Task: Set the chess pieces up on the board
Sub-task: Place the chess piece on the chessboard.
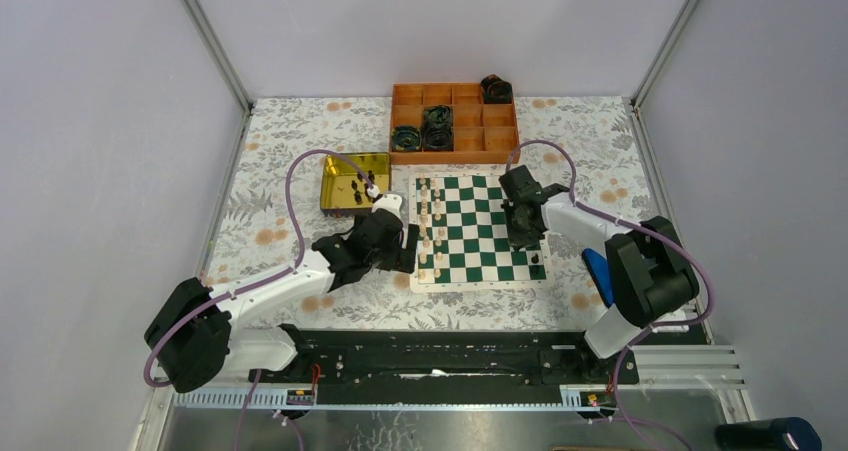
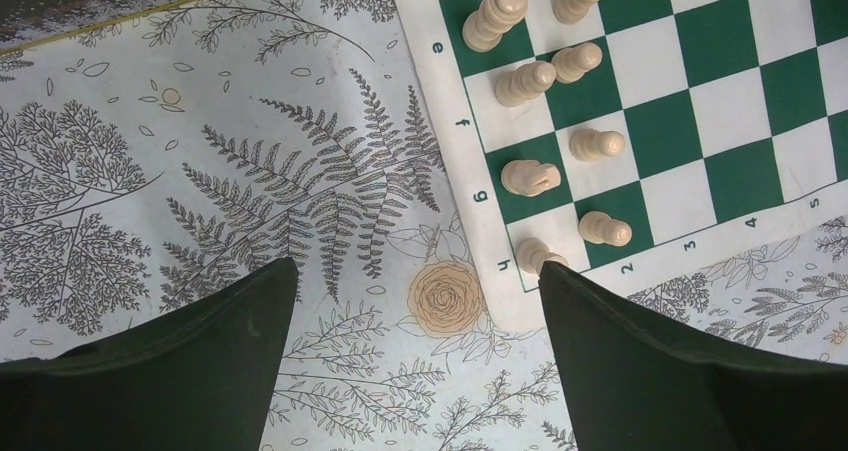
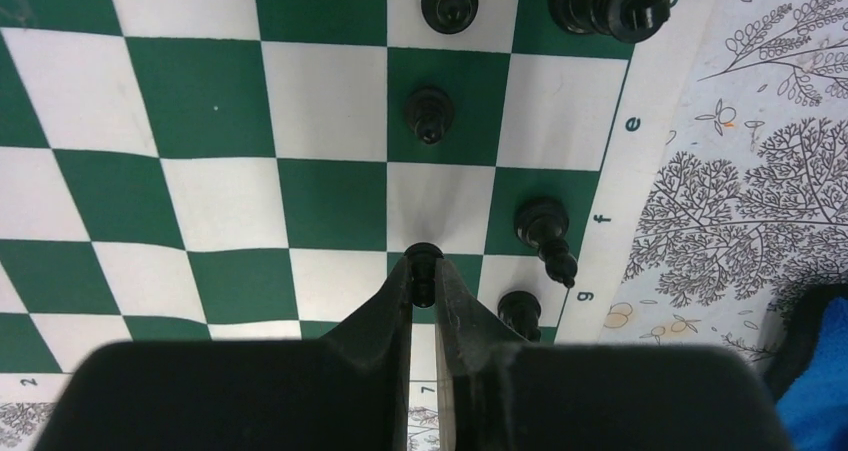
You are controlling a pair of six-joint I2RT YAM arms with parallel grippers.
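On the floral tablecloth (image 1: 290, 131), between grey walls (image 1: 100, 121), lies the board (image 1: 480, 233).

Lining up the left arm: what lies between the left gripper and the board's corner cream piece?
Only printed tablecloth and the board's white border, in the left wrist view; the left gripper is open.

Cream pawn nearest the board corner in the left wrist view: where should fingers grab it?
Grip the cream pawn by its round head, from straight above: it stands upright, and pieces close beside it would likely block a sideways reach.
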